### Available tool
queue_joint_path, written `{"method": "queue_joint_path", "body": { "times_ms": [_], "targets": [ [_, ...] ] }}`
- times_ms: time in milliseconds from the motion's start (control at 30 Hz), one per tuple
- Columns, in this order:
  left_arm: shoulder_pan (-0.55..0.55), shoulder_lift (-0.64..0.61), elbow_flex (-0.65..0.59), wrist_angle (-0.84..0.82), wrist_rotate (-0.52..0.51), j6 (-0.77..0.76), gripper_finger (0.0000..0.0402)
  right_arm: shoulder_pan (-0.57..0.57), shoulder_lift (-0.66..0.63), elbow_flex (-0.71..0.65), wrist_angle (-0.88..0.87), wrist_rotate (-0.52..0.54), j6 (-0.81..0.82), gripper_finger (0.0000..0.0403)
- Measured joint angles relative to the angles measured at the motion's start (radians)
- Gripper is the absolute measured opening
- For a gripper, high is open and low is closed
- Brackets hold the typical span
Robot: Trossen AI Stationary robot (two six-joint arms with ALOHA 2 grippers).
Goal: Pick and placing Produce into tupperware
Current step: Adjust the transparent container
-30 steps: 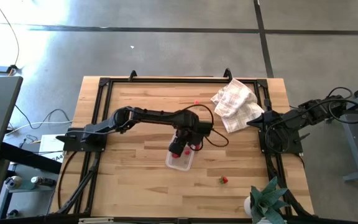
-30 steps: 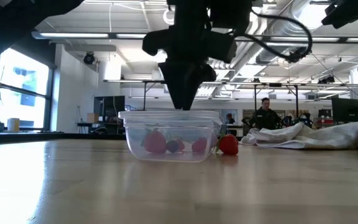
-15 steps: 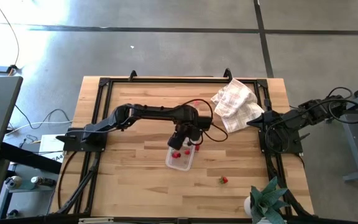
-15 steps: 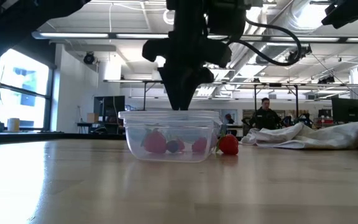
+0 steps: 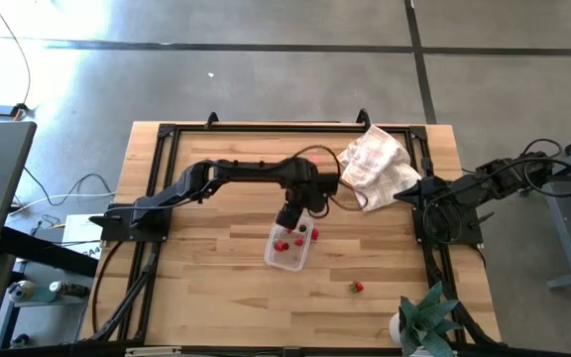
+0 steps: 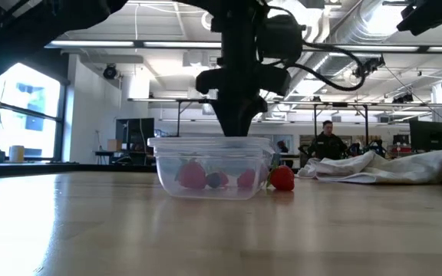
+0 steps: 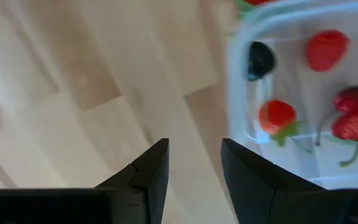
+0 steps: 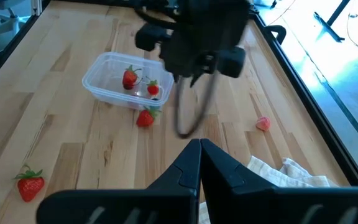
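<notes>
The clear tupperware [image 5: 287,250] sits on the wooden table near its middle. It holds several red berries [image 7: 277,116] and one dark piece [image 7: 261,60]. One red berry [image 5: 315,236] lies on the table just outside the tupperware's right wall, and it shows again in the low view [image 6: 282,178]. Another berry with a green top [image 5: 357,288] lies toward the near right. A pale pink piece [image 8: 263,123] lies farther back. My left gripper [image 5: 293,215] hangs open and empty just beyond the tupperware's far rim [image 7: 235,93]. My right gripper [image 8: 199,155] is shut and waits at the right edge.
A crumpled white checked cloth [image 5: 377,167] lies at the far right of the table. A potted plant [image 5: 429,317] stands at the near right corner. A black frame [image 5: 157,188] borders the tabletop. Bare wood lies left of and in front of the tupperware.
My left gripper has moved from over the tupperware toward the far edge and a little to the right. The berries inside now show from above. The tupperware and the loose berries have stayed in place.
</notes>
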Motion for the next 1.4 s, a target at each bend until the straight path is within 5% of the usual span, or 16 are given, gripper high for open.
{"method": "queue_joint_path", "body": {
  "times_ms": [500,1400],
  "targets": [
    [0.034,-0.001,0.000,0.051,0.137,-0.063,0.0136,0.000,0.000,0.000,0.000,0.000,0.000,0.0000],
    [-0.057,0.009,0.000,-0.131,0.107,-0.028,0.0136,0.000,0.000,0.000,0.000,0.000,0.000,0.0000]
  ]
}}
